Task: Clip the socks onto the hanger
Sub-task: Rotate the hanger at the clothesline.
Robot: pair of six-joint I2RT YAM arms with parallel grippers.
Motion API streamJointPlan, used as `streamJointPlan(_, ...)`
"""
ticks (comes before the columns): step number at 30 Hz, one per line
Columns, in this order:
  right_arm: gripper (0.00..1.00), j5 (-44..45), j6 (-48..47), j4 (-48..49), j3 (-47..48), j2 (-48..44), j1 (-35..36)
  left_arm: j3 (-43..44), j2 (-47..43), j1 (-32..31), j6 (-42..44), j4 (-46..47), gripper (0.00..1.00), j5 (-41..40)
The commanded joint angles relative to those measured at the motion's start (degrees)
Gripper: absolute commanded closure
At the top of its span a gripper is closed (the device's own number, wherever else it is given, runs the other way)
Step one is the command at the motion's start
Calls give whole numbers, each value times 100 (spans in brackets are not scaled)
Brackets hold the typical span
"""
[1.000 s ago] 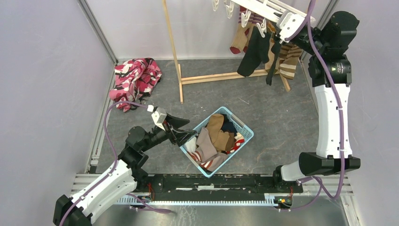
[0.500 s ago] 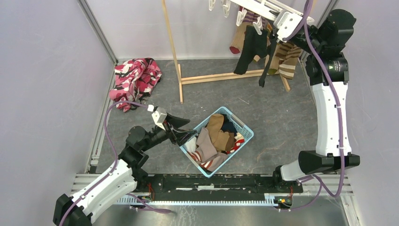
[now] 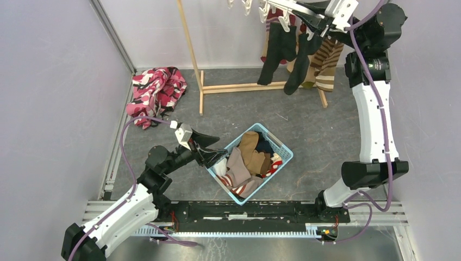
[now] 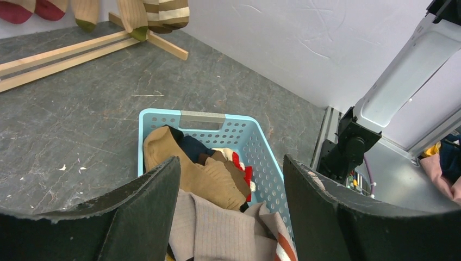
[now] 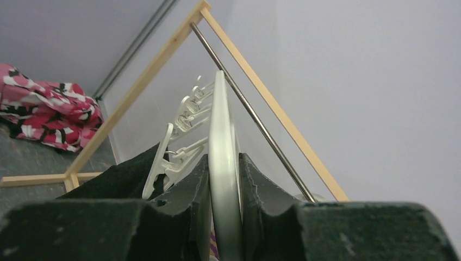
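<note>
My right gripper (image 3: 322, 19) is shut on a bar of the white hanger (image 3: 291, 7), held high at the back right; in the right wrist view the bar (image 5: 220, 119) sits clamped between my jaws (image 5: 223, 160), white clips (image 5: 187, 117) dangling beside it. Black socks (image 3: 273, 50) and brown striped socks (image 3: 326, 62) hang from it. More socks (image 3: 247, 157), tan, grey and red-white, lie piled in the light blue basket (image 3: 285, 148). My left gripper (image 3: 215, 150) is open and empty, just above the basket's left edge; in the left wrist view (image 4: 230, 163) it hovers over the grey sock (image 4: 228, 231) and tan sock (image 4: 204, 176).
The thin wooden frame stand (image 3: 191, 51) stands at the back, its base rail (image 3: 244, 87) on the floor under the hanging socks. A pink, red and black patterned cloth (image 3: 156, 89) lies at the back left. Walls close in on both sides.
My right gripper has carried the hanger up and to the left; the hanging socks swung left with it and the wooden stand shifted left. The left arm has not moved.
</note>
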Motion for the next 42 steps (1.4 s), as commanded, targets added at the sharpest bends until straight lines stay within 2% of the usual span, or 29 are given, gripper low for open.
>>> streamJointPlan(1,96,-362,1709,1085,265,43,227,12,-67,26,0,283,25,17)
streamJointPlan(4,96,-413,2075,1386,269,35,227,42,-61,27,45,301,25,-25)
streamJointPlan(11,96,-452,2188,1475,70,-228,-80,320,213,27,302,376,25,-92)
streamJointPlan(20,94,-1160,3408,3185,-1231,-541,-1175,453,688,27,296,676,25,97)
streamJointPlan(24,89,-1389,3420,3256,-1453,-563,-1390,460,784,23,278,733,25,133)
streamJointPlan(28,78,-1427,3408,3352,-1681,-618,-1638,500,874,27,261,786,25,177)
streamJointPlan(34,66,-1414,3279,3374,-1836,-645,-2046,576,959,27,238,788,25,239)
streamJointPlan(42,58,-1224,3181,3282,-1828,-590,-2420,606,1012,27,184,848,25,280)
